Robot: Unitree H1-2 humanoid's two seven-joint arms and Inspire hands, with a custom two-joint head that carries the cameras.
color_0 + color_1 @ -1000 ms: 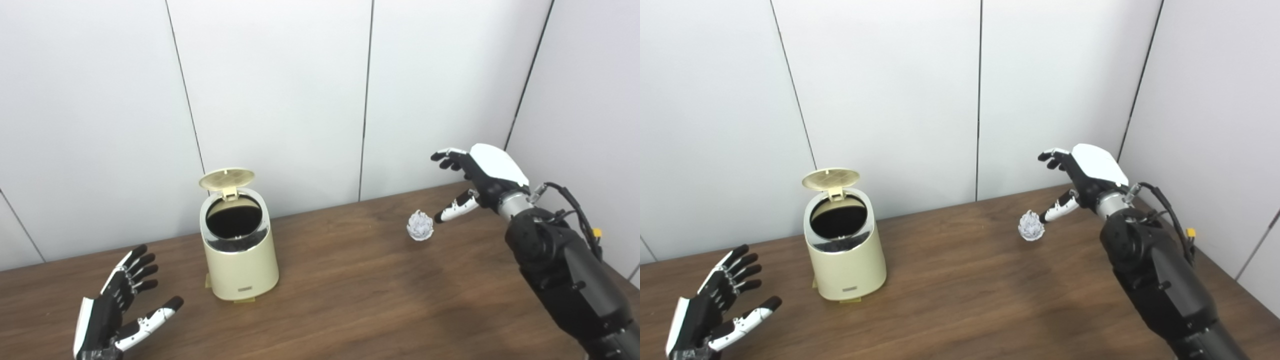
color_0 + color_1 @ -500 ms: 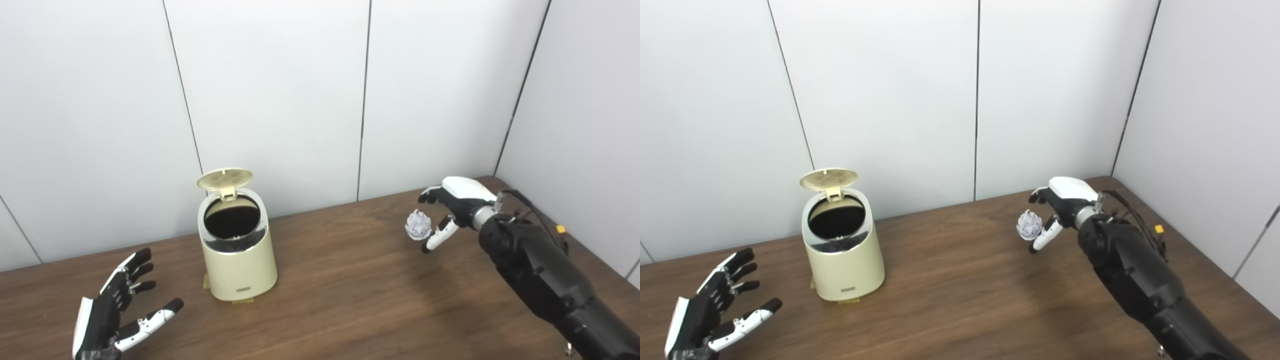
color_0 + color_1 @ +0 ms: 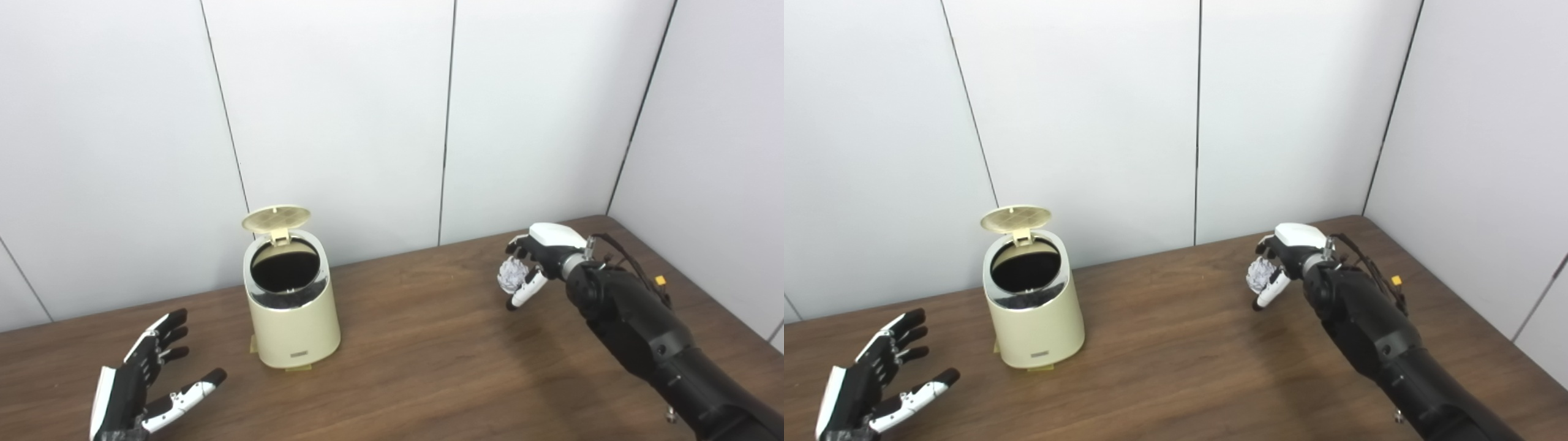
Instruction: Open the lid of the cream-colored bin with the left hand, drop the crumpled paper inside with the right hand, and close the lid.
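Note:
The cream-colored bin [image 3: 293, 318] stands left of the table's middle with its round lid [image 3: 276, 218] tipped up at the back and its dark inside showing. The crumpled paper [image 3: 511, 274] is a small white ball at the far right of the table. My right hand [image 3: 538, 260] is still open around it: fingers curl over its top and far side, and the thumb is beside its near side. The ball looks level with the tabletop. My left hand [image 3: 144, 386] hovers at the front left, palm sideways, fingers spread, holding nothing, well clear of the bin.
The brown wooden table [image 3: 429, 367] runs to white wall panels at the back and right. A bare stretch of wood lies between the bin and the paper. My right forearm [image 3: 643, 331] crosses the table's right side.
My right hand came down from above and behind the paper, and is still open around it. The lid stayed up. The left hand barely moved. The camera shifted slightly after the first frame.

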